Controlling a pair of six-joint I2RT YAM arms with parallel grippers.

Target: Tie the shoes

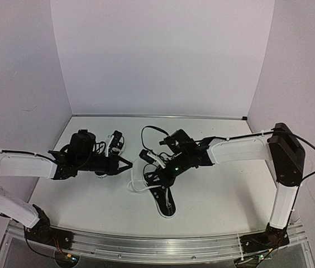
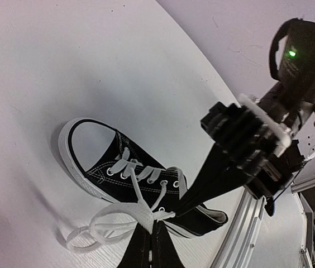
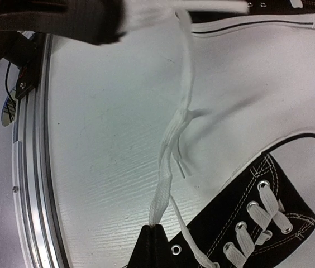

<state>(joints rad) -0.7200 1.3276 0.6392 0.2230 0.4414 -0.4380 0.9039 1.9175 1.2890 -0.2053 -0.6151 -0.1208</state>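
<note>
Both pincers are clamped shut on the white lace (image 3: 168, 145) — the left pincer (image 2: 149, 228) out to the left of the shoe, the right pincer (image 3: 154, 233) on a strand running between them. The black sneaker (image 2: 125, 177) lies mid-table (image 2: 90, 67) (the second sneaker (image 1: 115, 142) sits behind the left arm). To tighten well, I'd pull low, evenly and outward — a jerk would likely drag the light shoe.

white table (image 1: 224, 195) between plain pale walls (image 1: 163, 56), aluminium rail (image 1: 163, 245) along its near edge
</note>
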